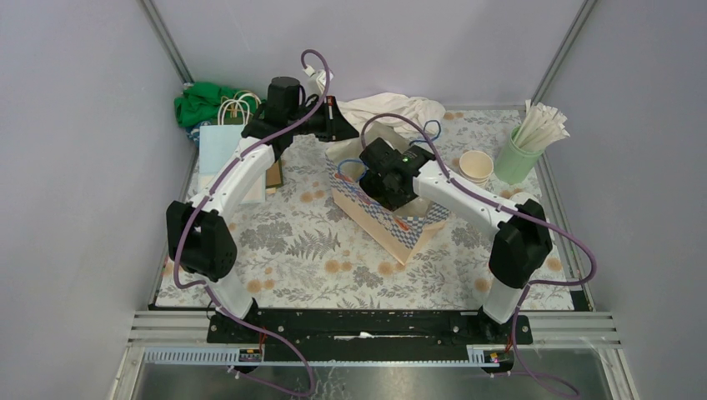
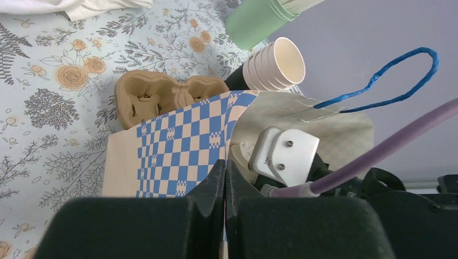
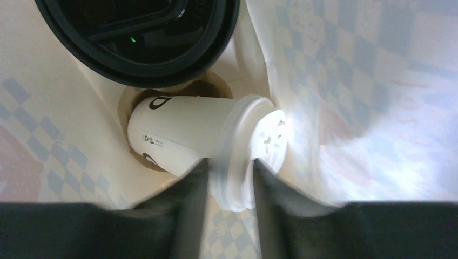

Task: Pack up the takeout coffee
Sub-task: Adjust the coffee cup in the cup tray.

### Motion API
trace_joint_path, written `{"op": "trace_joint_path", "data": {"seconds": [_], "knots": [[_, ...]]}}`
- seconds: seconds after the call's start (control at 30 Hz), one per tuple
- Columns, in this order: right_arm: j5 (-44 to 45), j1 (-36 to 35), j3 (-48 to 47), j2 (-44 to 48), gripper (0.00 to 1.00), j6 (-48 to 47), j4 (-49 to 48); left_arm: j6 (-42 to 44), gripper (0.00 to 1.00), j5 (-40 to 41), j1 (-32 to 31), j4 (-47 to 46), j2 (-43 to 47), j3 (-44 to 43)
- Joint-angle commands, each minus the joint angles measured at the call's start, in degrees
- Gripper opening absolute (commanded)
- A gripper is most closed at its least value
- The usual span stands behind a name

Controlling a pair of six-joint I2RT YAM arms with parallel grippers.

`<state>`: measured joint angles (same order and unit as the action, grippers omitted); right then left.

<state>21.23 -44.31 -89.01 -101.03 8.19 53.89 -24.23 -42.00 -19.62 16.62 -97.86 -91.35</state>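
Observation:
A blue-checked paper bag (image 1: 398, 229) stands mid-table. My left gripper (image 2: 225, 167) is shut on the bag's rim (image 2: 237, 116) and holds the mouth apart; from above it sits at the bag's far edge (image 1: 336, 125). My right arm (image 1: 467, 196) reaches down into the bag, its gripper hidden from above. Inside, a cream takeout coffee cup (image 3: 183, 127) with dark lettering and a white lid (image 3: 259, 137) leans with its base in a brown socket (image 3: 127, 105). My right gripper (image 3: 231, 164) has a finger pressed on each side of the lid.
A dark round object (image 3: 140, 38) fills the bag next to the cup. Behind the bag lie a brown pulp cup carrier (image 2: 162, 94), a stack of empty paper cups (image 1: 476, 167) and a mint-green tumbler of straws (image 1: 517, 154). A white cloth (image 1: 392, 108) lies at the back.

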Motion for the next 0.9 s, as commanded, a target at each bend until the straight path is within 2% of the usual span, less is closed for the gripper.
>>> {"op": "trace_joint_path", "data": {"seconds": [0.0,0.33,0.87], "knots": [[5.96,-0.51,-4.13,2.33,0.29,-1.80,3.21,0.17,0.00,-0.28,0.19,-3.09,-0.18,-2.26],[6.75,-0.52,-10.64,3.31,0.28,-3.71,6.06,0.83,0.00,1.24,0.21,-1.33,-1.10,-3.75],[10.06,-0.56,-13.23,3.40,0.28,-6.68,7.25,-0.11,0.00,4.59,0.24,1.30,-3.86,-7.70]]}}
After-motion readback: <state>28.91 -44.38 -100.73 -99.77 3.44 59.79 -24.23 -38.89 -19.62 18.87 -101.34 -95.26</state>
